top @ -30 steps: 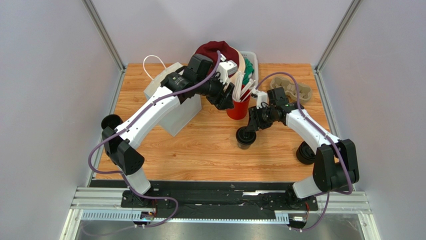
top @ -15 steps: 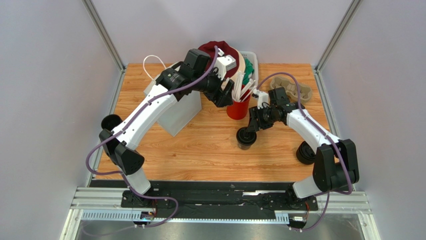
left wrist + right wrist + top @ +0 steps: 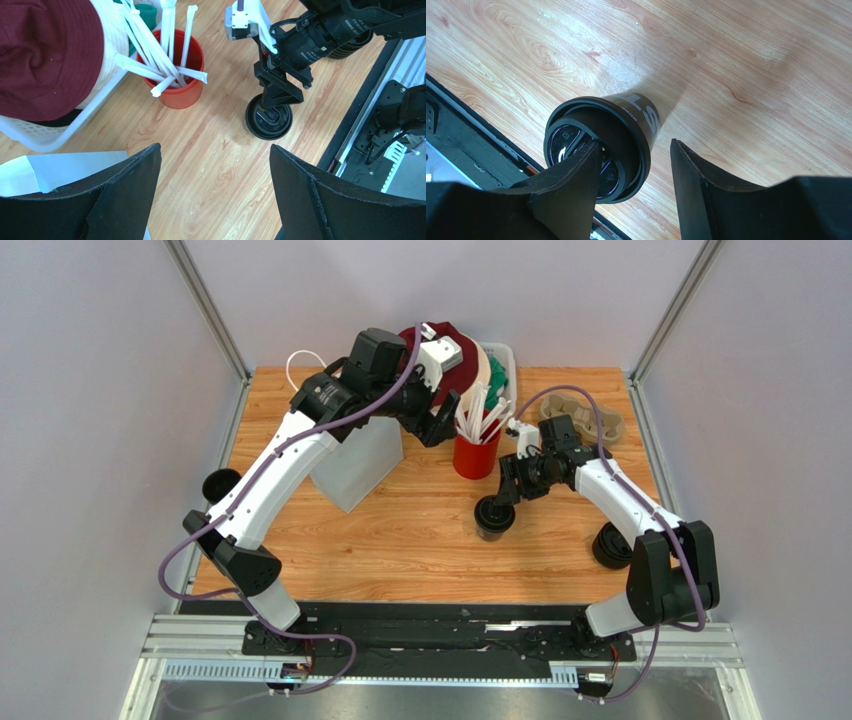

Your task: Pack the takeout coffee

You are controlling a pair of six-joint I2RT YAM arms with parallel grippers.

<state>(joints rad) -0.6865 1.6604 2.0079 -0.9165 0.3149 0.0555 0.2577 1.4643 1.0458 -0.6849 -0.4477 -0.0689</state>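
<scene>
At the left edge of the table (image 3: 400,550) we see a small black round thing (image 3: 222,483), too small for us to name. Toward the far left corner stands a white paper bag (image 3: 355,465), and the left arm reaches across above it. The left gripper (image 3: 215,147) hangs between the bag and the red cup (image 3: 477,455), its fingers wide apart with nothing between them. The red cup holds a bundle of wrapped straws (image 3: 480,415). Behind it, at the far edge, a white basket (image 3: 505,355) carries a maroon hat (image 3: 455,340). A little right of the table's middle, nearer us than the red cup, the takeout coffee (image 3: 492,515) stands upright with its black lid on. The right gripper (image 3: 635,145) straddles its rim with fingers apart: one lies over the lid and the other stands just beside the cup wall with bare wood showing between. We cannot tell whether the finger over the lid touches it. A cardboard cup carrier (image 3: 590,420) lies in the far right corner, and a black ringed item (image 3: 610,545) sits at the right edge.
</scene>
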